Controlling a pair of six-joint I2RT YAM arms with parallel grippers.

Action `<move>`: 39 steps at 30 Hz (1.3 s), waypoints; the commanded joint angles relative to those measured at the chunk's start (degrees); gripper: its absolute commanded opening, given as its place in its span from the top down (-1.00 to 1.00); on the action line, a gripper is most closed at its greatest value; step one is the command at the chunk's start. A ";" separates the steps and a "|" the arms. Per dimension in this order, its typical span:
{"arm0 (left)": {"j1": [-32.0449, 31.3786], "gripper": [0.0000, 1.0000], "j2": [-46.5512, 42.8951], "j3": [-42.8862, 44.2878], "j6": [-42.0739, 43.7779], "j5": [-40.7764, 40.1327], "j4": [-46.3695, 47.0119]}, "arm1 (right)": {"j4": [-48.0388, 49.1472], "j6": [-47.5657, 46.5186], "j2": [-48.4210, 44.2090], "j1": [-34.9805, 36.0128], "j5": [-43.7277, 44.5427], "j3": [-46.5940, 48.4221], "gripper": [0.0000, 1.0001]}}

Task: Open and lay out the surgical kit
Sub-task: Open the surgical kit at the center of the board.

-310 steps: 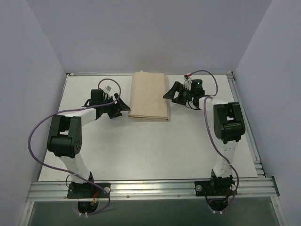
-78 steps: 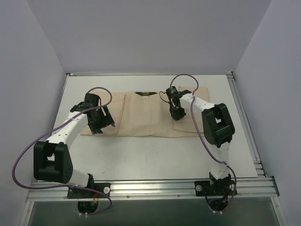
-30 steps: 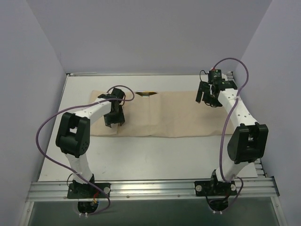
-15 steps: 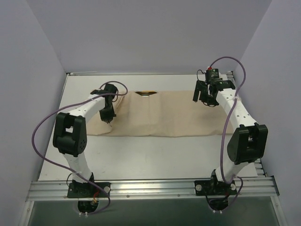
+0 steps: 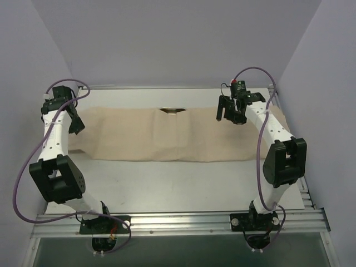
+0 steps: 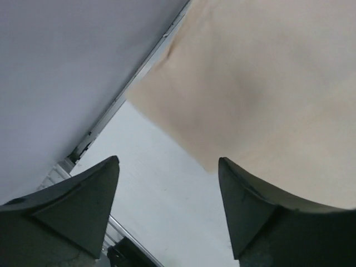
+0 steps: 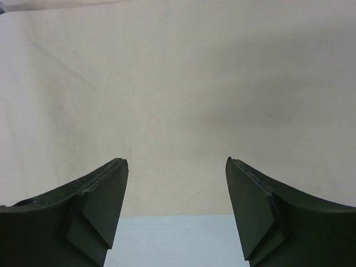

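Observation:
The beige cloth wrap [image 5: 178,133] lies unfolded as a long wide sheet across the back of the table. A shiny bit of the steel tray [image 5: 173,110] peeks out at its far edge. The instruments are hidden. My left gripper [image 5: 77,123] is open and empty at the sheet's left end. In the left wrist view [image 6: 168,161] it hangs over bare table beside the cloth's edge [image 6: 267,94]. My right gripper [image 5: 227,117] is open and empty above the sheet's right part. In the right wrist view [image 7: 176,160] the cloth [image 7: 178,83] fills most of the picture.
The white table [image 5: 183,183] shows in front of the sheet. Grey walls enclose the left, back and right sides. A metal rail [image 5: 178,222] runs along the near edge. The sheet's right end [image 5: 281,125] reaches the right rail.
The sheet is now spread wider at both ends. My left arm has swung left to the sheet's left end. My right gripper has moved a little right.

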 commanded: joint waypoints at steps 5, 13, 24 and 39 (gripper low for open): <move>-3.03 -0.85 -1.81 8.02 -0.65 -0.25 -6.09 | -1.93 3.61 5.85 0.31 1.11 8.85 -0.51; -10.23 -0.75 -0.67 3.91 -2.50 14.22 -0.74 | -1.66 14.50 18.75 0.57 -1.16 21.66 -0.54; -16.30 -0.67 4.08 1.27 -3.82 25.50 2.16 | -6.68 37.45 33.97 6.54 -1.25 36.19 -0.52; -16.22 -0.67 2.15 -3.92 -2.33 28.05 5.77 | -6.06 45.10 40.14 9.01 1.65 40.50 -0.46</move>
